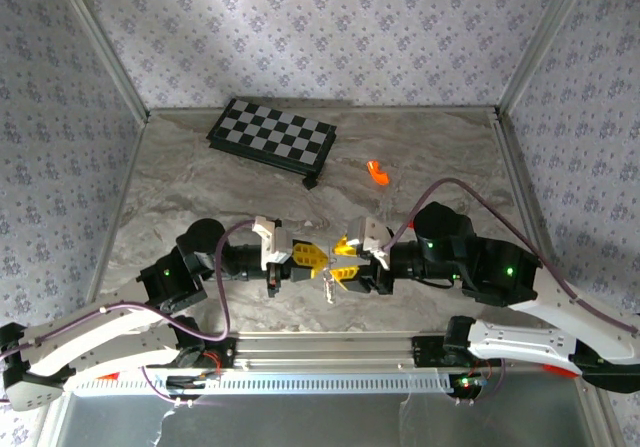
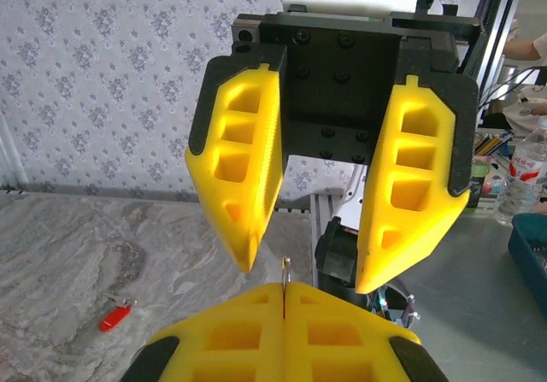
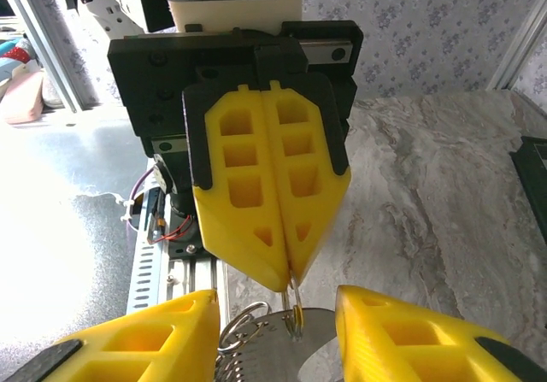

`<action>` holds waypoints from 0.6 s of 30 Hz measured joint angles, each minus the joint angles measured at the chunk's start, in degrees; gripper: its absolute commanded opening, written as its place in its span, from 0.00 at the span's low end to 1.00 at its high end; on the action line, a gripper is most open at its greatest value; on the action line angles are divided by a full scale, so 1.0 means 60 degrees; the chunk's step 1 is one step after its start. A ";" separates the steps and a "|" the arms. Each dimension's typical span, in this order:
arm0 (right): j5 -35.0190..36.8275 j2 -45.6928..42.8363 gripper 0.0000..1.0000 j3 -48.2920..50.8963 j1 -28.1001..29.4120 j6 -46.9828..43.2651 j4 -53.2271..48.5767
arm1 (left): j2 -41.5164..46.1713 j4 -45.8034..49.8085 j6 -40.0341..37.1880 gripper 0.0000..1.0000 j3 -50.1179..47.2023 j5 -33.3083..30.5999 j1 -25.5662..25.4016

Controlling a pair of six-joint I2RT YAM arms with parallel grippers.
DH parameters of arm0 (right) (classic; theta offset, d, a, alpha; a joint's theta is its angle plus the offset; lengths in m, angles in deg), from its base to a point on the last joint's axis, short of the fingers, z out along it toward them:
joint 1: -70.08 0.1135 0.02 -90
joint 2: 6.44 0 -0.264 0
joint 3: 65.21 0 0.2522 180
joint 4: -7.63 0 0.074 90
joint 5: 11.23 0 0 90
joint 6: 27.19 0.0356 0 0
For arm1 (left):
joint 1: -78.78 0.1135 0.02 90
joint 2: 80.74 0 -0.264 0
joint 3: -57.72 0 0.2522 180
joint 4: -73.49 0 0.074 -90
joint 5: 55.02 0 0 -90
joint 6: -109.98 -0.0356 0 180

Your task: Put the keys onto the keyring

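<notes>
Both arms reach inward high over the table [image 1: 200, 182], wrists level, fingertips almost meeting. The left gripper [image 3: 289, 281] has its jaws pressed together on a thin wire edge of the keyring [image 3: 242, 324]. The wire stands upright at the tips, and the loops hanging below are partly cut off. The right gripper [image 2: 308, 271] holds its jaws apart on either side of that wire. One red key [image 2: 114, 316] lies to the right of the left jaws, slanting toward them, its detail too small to read.
</notes>
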 measured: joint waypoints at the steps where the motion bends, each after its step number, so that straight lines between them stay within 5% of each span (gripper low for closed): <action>1: 0.0033 0.0000 0.40 0.0000 0.0000 0.0000 0.0000 | 0.0000 0.0000 0.0000 0.00 0.0000 0.0011 0.0000; 18: 0.0131 0.0109 0.24 0.0000 -0.0102 0.0095 -0.0015 | 0.0000 0.0000 -0.0004 0.00 0.0000 0.0040 0.0000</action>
